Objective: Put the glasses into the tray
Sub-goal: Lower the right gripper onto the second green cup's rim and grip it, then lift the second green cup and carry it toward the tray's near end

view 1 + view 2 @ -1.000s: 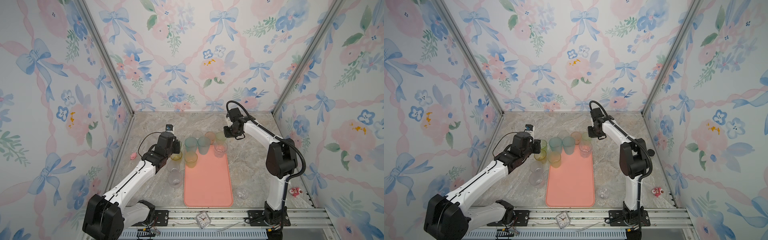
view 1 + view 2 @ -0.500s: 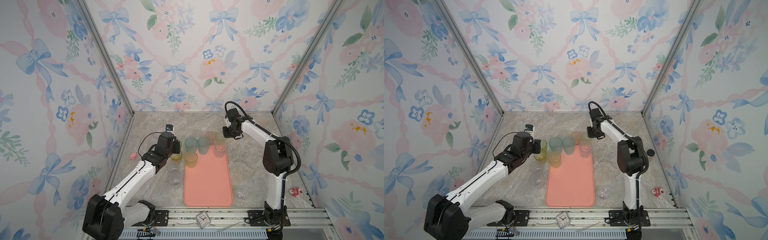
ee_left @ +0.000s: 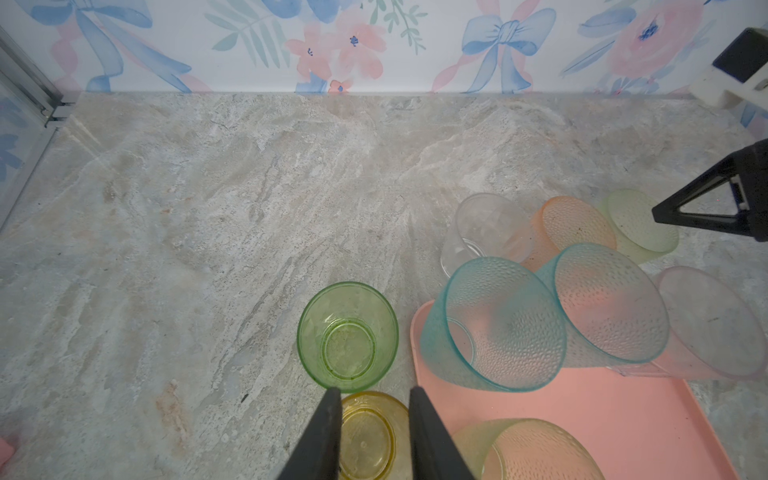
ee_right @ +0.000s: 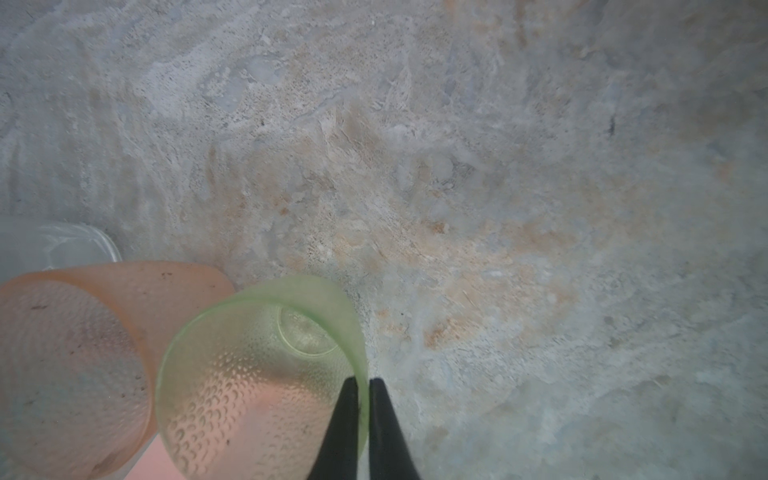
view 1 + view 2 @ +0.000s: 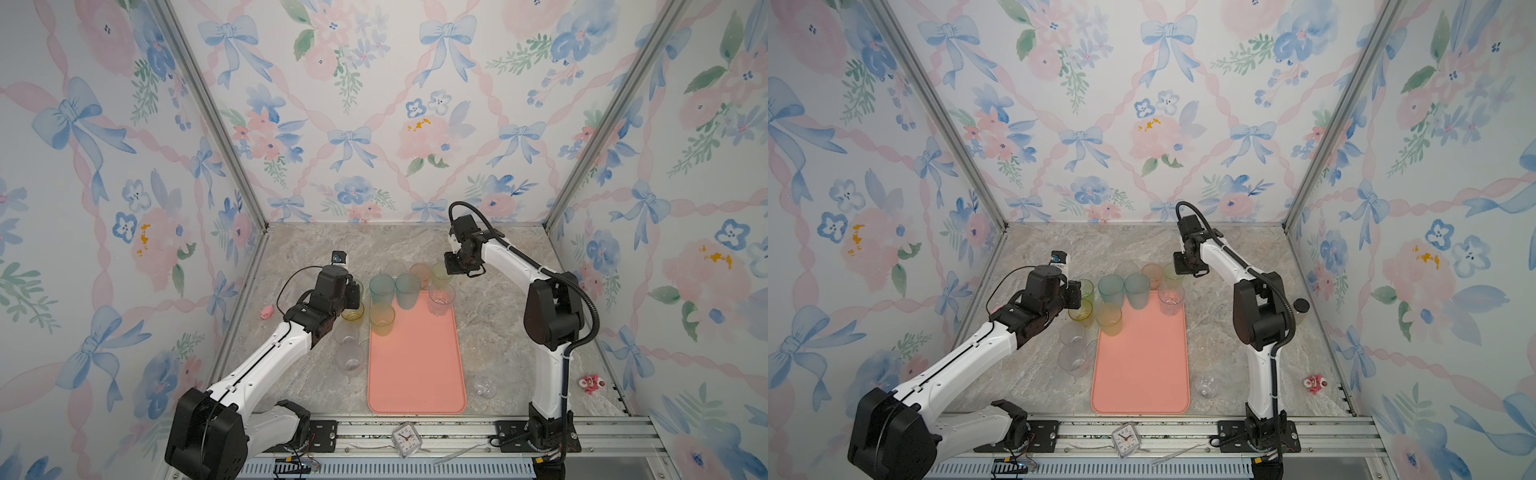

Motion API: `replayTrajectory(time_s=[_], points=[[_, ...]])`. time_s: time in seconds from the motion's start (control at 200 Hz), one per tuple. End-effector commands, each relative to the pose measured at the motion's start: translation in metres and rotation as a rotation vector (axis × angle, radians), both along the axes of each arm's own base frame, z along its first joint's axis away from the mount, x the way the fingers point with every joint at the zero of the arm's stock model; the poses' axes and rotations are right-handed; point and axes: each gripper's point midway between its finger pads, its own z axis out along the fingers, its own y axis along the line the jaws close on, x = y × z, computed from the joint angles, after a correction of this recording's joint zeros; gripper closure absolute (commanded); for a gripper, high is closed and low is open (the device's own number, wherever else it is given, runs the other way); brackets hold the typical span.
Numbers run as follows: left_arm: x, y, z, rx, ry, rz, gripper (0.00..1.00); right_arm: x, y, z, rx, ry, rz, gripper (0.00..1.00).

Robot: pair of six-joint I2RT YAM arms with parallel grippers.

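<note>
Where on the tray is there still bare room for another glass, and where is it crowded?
The tray is bare from its middle to the near rim, by the clock. Its far end is crowded: teal glasses, a yellow glass and a clear glass stand there, more glasses packed just beyond.

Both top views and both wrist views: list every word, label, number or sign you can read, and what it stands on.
No text reads clearly in any view.
Clock at the front rail: dial marks too small to read.
Dark-topped white part on the left arm's wrist: label too small and blurred.
Glasses and tray: no print visible.
</note>
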Motion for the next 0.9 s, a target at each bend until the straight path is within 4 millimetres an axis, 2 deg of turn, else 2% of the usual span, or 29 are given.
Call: replayTrajectory(time_s=[0.0, 0.16, 0.325, 0.66, 0.895], points=[[0.001, 0.004, -0.001, 0.021, -0.013, 0.003, 0.7, -0.003, -0.002, -0.01, -0.036, 0.035, 0.002, 0.94], [0.0, 0.005, -0.003, 0.023, -0.01, 0.004, 0.7, -0.004, -0.005, -0.007, -0.047, 0.028, 0.002, 0.97], [-0.001, 0.005, -0.001, 0.019, -0.014, 0.003, 0.7, -0.004, -0.011, 0.005, -0.059, -0.017, -0.014, 1.0], [-0.003, 0.006, -0.005, 0.019, -0.008, 0.006, 0.7, -0.007, -0.04, 0.056, -0.074, -0.162, -0.087, 1.0], [-0.007, 0.008, -0.001, 0.018, -0.023, 0.004, 0.69, -0.021, -0.059, 0.095, -0.082, -0.24, -0.114, 1.0]])
